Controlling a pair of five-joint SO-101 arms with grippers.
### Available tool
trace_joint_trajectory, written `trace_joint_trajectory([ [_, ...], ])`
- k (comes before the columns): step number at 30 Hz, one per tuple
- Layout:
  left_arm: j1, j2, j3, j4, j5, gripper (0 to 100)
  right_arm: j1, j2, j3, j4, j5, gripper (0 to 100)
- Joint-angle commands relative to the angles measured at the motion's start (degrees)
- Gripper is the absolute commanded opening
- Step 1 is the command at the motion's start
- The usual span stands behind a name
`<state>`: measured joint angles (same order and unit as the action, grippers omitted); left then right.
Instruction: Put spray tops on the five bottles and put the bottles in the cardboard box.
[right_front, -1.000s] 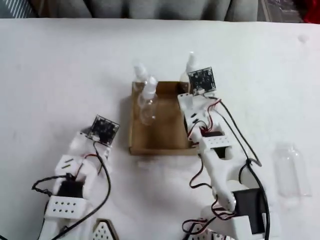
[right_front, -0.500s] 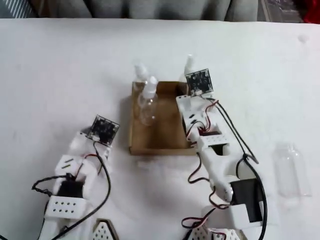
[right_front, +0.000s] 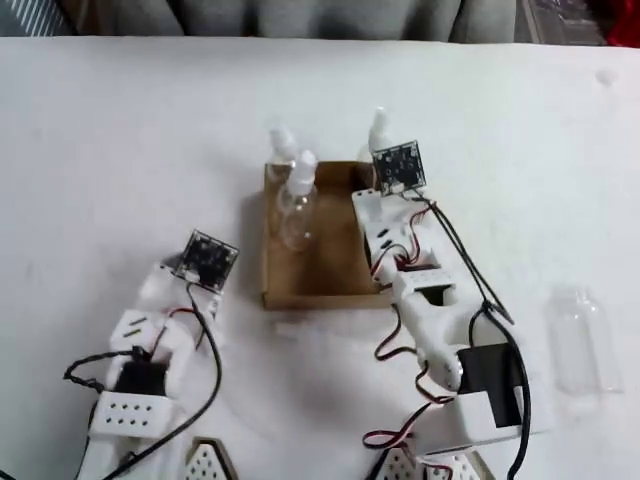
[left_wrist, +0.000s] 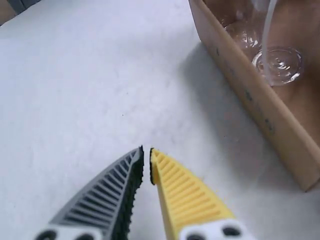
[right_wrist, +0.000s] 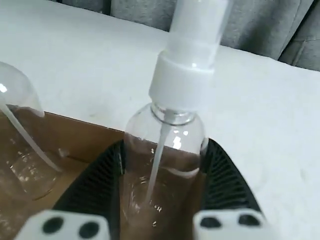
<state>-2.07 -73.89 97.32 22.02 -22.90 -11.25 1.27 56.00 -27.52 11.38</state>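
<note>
Big desk (right_front: 120, 130) under the cardboard box (right_front: 266, 250). At the box's far right corner, right end effector (right_wrist: 162, 150) squeezing a topped bottle (right_wrist: 170, 125). Could bump the box wall and fall over if let go crooked. Beside the box, left end effector (left_wrist: 146, 155) pinched closed, holding nothing.

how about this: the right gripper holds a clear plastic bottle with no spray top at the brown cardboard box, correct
No: the clear plastic bottle in the right gripper carries a white spray top, as the right wrist view shows. The rest stands: it is held at the brown cardboard box.
</note>
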Motion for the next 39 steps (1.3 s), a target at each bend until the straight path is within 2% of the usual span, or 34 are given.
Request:
trace_joint_trajectory([
  [1, 0.57, -0.57, -0.09, -1.67, -0.62, 3, 0.31, -0.04, -1.67, -0.04, 0.35, 1.9],
  [3, 0.57, -0.57, -0.09, -1.67, -0.62, 3, 0.22, -0.04, -1.67, -0.04, 0.35, 3.9],
  [10, 0.57, -0.57, -0.09, -1.67, -0.62, 3, -0.04, 0.48, -1.67, 0.04, 0.35, 20.2],
  [26, 0.57, -0.57, -0.09, -1.67, -0.62, 3, -0.22, -0.13, -1.76, 0.04, -0.09, 21.4],
  [31, 0.57, -0.57, -0.09, -1.67, -0.62, 3, -2.07, 0.40, -1.67, 0.13, -0.09, 30.2],
  [39, 0.57, -0.57, -0.09, -1.67, -0.62, 3, -2.51, 0.04, -0.79, 0.13, -0.18, 30.7],
])
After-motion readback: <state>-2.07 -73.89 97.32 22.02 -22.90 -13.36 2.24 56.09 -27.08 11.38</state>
